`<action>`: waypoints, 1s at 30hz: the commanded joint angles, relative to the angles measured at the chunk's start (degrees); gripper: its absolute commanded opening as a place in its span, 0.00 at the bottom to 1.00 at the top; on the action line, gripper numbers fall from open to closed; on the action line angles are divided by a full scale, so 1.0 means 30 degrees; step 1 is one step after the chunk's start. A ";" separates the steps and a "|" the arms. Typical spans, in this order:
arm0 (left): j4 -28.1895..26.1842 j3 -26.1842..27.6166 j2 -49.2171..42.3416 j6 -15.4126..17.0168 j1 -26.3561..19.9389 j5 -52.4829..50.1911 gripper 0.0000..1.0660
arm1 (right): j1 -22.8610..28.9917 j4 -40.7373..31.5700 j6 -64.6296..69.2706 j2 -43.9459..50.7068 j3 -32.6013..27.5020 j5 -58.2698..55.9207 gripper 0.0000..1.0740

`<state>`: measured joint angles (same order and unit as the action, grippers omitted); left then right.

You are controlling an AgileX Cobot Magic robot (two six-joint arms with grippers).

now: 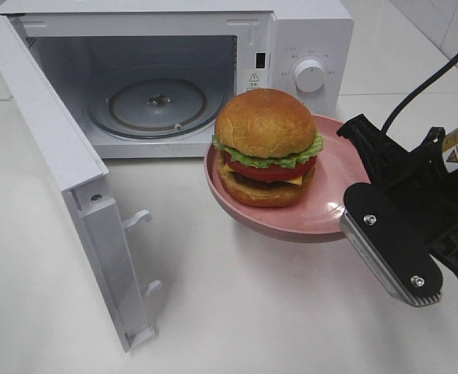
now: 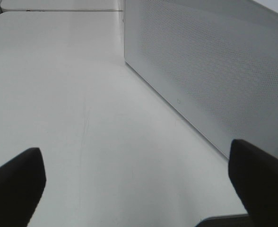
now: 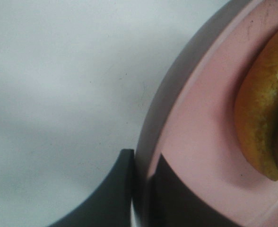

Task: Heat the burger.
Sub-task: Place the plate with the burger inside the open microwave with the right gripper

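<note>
Right jaws pinch the rim of the round pink plate (image 1: pixel 334 183). Its tan-bunned layered burger (image 1: pixel 266 148) faces the open white microwave (image 1: pixel 307 35) ahead-left, toward the far edge of the table (image 1: pixel 237 312). Left jaws spread, empty.

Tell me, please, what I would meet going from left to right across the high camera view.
Open microwave door → glass turntable → burger → right gripper, clamped on the rim of the plate that carries the burger.
</note>
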<state>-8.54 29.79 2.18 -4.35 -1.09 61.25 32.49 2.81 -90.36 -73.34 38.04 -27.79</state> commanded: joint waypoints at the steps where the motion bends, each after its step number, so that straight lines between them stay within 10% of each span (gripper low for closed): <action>1: -0.0019 -0.0076 -0.0057 0.0076 -0.0019 0.0000 0.92 | -0.0172 -0.0057 -0.0477 0.0153 0.0095 0.1280 0.00; 30: -0.0019 -0.0076 -0.0057 0.0076 -0.0019 0.0000 0.92 | 0.2445 0.0859 0.0516 -0.4163 0.3533 0.2903 0.00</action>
<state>-8.54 29.79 2.18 -4.35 -1.09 61.25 39.42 5.27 -89.32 -85.43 46.87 -22.17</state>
